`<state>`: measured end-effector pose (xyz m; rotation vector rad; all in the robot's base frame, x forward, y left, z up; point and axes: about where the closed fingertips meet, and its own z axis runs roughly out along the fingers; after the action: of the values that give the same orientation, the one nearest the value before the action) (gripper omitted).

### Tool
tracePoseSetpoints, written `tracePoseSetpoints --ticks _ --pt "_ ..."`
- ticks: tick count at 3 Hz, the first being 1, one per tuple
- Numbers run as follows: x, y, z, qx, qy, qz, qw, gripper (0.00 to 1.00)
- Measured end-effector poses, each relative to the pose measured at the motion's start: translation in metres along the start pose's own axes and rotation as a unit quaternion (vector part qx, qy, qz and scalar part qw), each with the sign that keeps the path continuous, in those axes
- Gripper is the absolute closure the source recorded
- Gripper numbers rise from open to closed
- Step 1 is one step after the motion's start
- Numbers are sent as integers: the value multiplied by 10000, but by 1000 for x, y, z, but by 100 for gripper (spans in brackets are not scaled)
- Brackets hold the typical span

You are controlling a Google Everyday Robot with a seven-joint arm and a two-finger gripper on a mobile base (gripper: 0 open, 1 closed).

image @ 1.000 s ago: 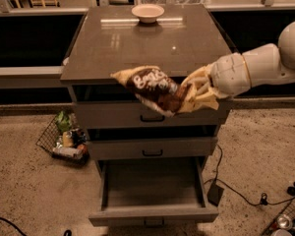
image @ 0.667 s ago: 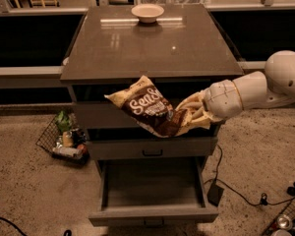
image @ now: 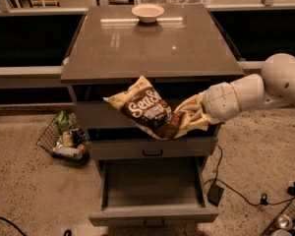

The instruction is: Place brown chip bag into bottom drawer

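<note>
The fingers (image: 194, 111) of the gripper (image: 183, 123) are clamped on the right end of the brown chip bag (image: 143, 108). The bag juts left in mid-air, above the open bottom drawer (image: 152, 185). A pale bowl (image: 147, 12) sits on the cabinet's top surface (image: 152, 50).

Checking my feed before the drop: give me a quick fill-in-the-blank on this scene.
1. The pincer, in front of the cabinet, grips the brown chip bag ___ the bottom drawer.
2. The bottom drawer stands ___.
3. The bowl sits on the cabinet ___.
Missing: above, open, top.
</note>
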<state>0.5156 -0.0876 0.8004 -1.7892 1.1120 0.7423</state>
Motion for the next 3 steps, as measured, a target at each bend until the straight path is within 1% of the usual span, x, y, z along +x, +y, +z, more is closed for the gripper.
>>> tracePoseSetpoints --ticks 1,2,3 --pt "22 26 31 -450 -330 -111 9984 100" --pt "55 61 62 -872 -540 -51 9947 100" --pt "103 97 92 -1053 -580 329 9922 100"
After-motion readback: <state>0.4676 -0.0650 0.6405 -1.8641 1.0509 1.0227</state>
